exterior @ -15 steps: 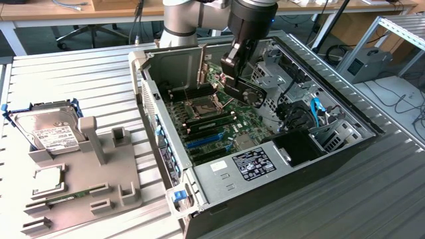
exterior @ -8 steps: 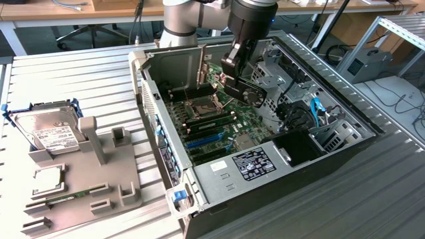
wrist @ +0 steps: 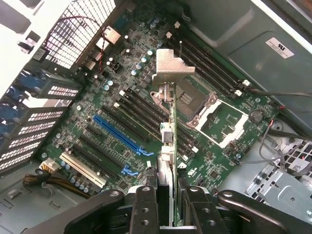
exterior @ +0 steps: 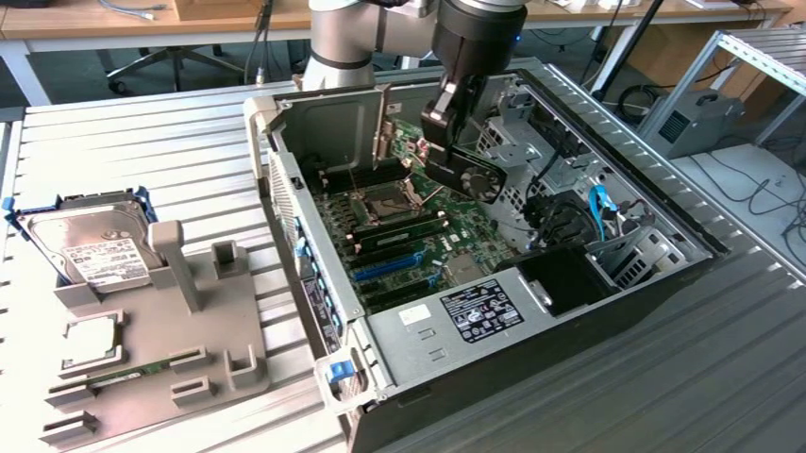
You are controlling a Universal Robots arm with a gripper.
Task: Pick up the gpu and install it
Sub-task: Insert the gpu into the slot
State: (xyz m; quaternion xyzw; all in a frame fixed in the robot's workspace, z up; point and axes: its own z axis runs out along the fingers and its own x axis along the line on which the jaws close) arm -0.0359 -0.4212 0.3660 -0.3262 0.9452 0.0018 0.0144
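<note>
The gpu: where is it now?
The gpu hangs in the gripper above the motherboard inside the open computer case, to the exterior view's right of the processor socket.

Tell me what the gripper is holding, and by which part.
The small green gpu card, pinched across its flat faces, away from its silver bracket.

The gpu (exterior: 471, 176), a small green circuit card with a black round fan, is hanging tilted inside the open computer case (exterior: 655, 236), gripped by the claw (exterior: 448, 142) and not sitting in any slot. In the wrist view it is showing edge-on, its silver end bracket (wrist: 171, 68) pointing away from the claw and hovering above the motherboard (wrist: 122, 112), beside the processor socket (wrist: 222, 119).
</note>
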